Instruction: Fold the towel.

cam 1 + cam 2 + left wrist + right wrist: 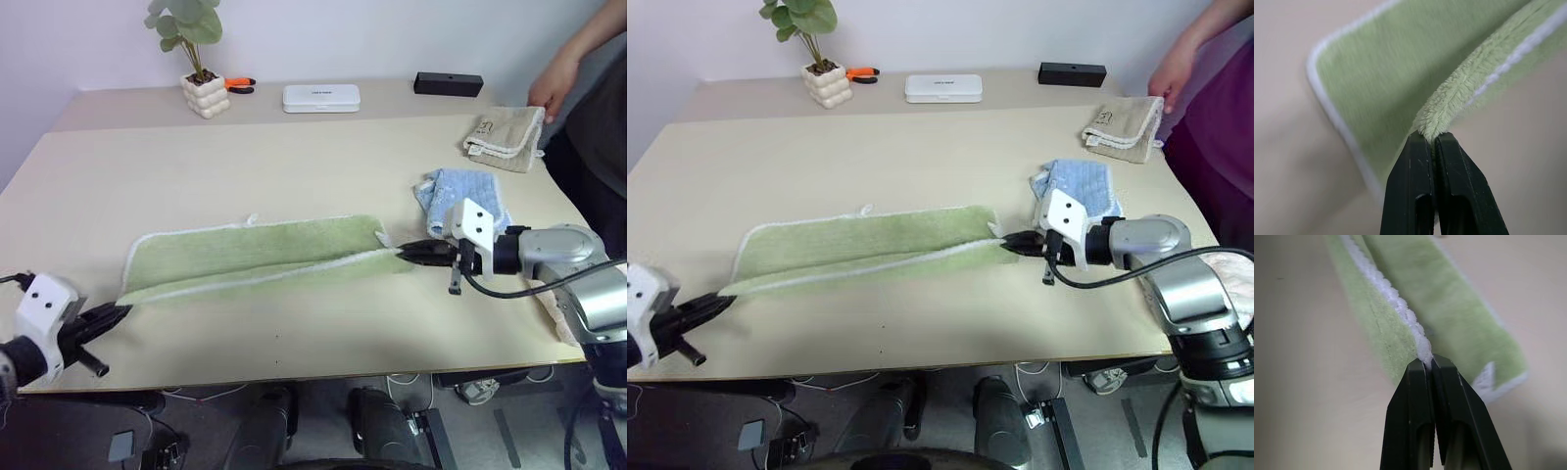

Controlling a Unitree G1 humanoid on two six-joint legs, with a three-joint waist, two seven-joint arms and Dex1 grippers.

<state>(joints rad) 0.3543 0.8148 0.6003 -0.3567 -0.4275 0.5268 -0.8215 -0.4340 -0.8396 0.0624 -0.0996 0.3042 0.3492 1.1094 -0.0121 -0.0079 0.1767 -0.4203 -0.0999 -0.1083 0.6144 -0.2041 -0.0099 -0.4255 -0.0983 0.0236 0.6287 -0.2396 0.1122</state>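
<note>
The light green towel (255, 257) lies stretched across the front middle of the table (294, 157), with the left gripper (116, 315) pinching its 8 o'clock corner and the right gripper (409, 254) clamped on its 3 o'clock end, blue cloth (460, 191) just beyond.

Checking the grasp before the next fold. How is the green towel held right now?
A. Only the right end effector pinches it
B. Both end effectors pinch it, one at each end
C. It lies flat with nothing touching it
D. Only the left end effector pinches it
B: the left end effector and the right end effector are each shut on an end of the towel, which stretches across the table between them.
</note>
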